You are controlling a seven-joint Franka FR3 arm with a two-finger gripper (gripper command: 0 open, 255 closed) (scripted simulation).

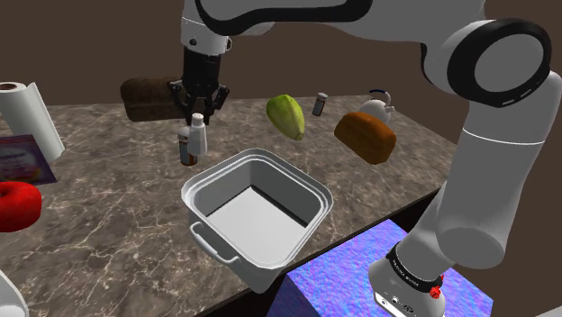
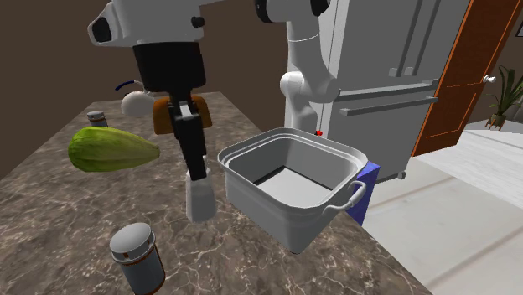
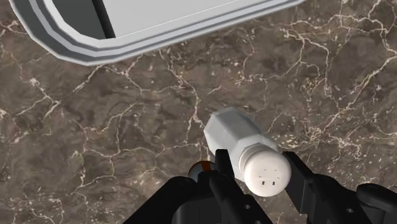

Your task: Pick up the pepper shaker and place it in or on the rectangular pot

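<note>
My black gripper [image 1: 197,122] is shut on the cap end of a white shaker [image 1: 196,137], which hangs from the fingers just over the marbled brown counter. In the wrist view the gripper [image 3: 262,167] clasps the shaker [image 3: 236,137] from both sides, and its holed top faces the camera. The grey rectangular pot [image 1: 306,216] stands beside it toward the stand, open side up and nothing inside. From the second exterior view the gripper [image 2: 198,174] holds the shaker [image 2: 199,201] left of the pot [image 2: 277,209]. A corner of the pot's rim [image 3: 76,48] lies ahead of the gripper.
A brown jar with a silver lid [image 2: 138,258] stands close by the shaker [image 1: 187,151]. On the counter are a green vegetable [image 1: 286,115], a bread loaf [image 1: 365,137], a kettle [image 1: 378,108], a small dark shaker [image 1: 321,104], a paper towel roll [image 1: 27,113] and a red object [image 1: 16,205].
</note>
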